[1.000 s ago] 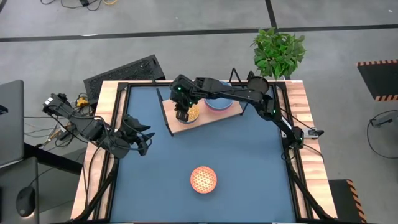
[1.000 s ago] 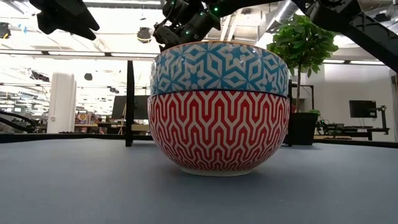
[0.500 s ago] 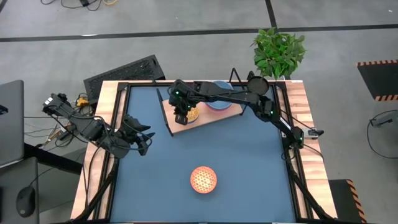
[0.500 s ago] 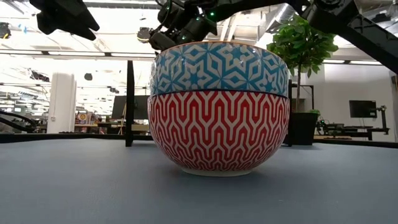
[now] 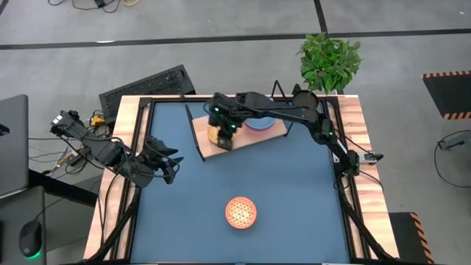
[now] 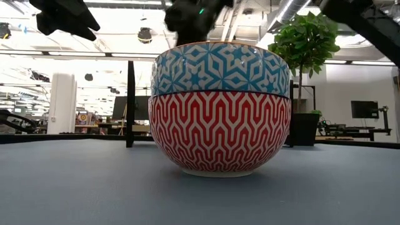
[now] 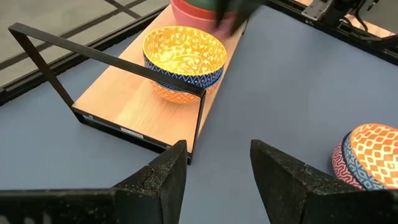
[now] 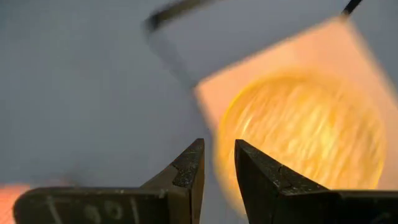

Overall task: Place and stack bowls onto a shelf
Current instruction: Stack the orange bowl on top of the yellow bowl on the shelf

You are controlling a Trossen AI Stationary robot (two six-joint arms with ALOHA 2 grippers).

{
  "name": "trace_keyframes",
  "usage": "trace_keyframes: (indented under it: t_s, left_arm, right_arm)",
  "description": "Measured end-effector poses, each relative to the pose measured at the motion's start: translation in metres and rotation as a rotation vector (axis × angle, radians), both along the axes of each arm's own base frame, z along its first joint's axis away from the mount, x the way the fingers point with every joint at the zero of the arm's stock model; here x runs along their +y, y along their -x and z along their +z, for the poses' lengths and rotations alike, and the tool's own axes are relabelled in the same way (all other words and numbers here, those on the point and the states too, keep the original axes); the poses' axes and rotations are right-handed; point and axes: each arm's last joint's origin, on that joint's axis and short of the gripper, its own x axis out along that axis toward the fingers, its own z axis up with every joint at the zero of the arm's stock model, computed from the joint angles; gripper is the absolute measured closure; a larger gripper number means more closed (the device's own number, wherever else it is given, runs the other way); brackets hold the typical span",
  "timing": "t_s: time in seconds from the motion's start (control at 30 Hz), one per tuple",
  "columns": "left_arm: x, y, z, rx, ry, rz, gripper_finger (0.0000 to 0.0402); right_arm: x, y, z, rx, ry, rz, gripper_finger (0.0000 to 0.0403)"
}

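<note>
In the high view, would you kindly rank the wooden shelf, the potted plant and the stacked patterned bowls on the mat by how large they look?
1. wooden shelf, partly hidden under the right arm
2. potted plant, close to the shelf in spread, so that ranking is unsure
3. stacked patterned bowls, clearly smallest

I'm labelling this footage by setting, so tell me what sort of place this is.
Most likely a robotics lab in a large open workspace. Two dark arms are mounted at a framed table with a blue mat, a laptop and cables sit beside it, and the low view shows a wide hall with a monitor.

High cam overhead; low cam tabletop; wrists close
</note>
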Motion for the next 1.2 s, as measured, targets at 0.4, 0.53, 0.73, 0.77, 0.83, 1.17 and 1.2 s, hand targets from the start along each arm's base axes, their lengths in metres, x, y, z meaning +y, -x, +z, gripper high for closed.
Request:
trace_keyframes:
  t_s: [0.4, 0.53, 0.73, 0.77, 0.83, 1.17, 1.2]
  left_arm:
    - [-0.008, -0.012, -0.011, 0.075, -0.030, -0.013, 0.0239]
    - [-0.012, -0.018, -0.017, 0.114, -0.047, -0.019, 0.0239]
    - [-0.014, -0.022, -0.018, 0.099, -0.054, -0.013, 0.0239]
    - [-0.014, -0.023, -0.017, 0.094, -0.055, -0.016, 0.0239]
    - [-0.014, -0.023, -0.017, 0.088, -0.057, -0.024, 0.0239]
    - [-0.015, -0.024, -0.017, 0.099, -0.050, -0.049, 0.0239]
    - [-0.015, -0.024, -0.017, 0.101, -0.046, -0.052, 0.0239]
  right_arm:
    - [0.105, 0.016, -0.055, 0.396, -0.026, 0.167, 0.0287]
    - [0.129, 0.014, -0.053, 0.361, -0.020, 0.192, 0.0270]
    - [0.153, 0.013, -0.052, 0.324, -0.022, 0.229, 0.0235]
    - [0.154, 0.012, -0.052, 0.317, -0.021, 0.235, 0.0229]
    - [0.158, 0.008, -0.056, 0.293, -0.021, 0.246, 0.0217]
    - [0.167, 0.000, -0.070, 0.281, -0.112, 0.325, 0.0208]
    - [0.169, -0.001, -0.073, 0.279, -0.119, 0.332, 0.0208]
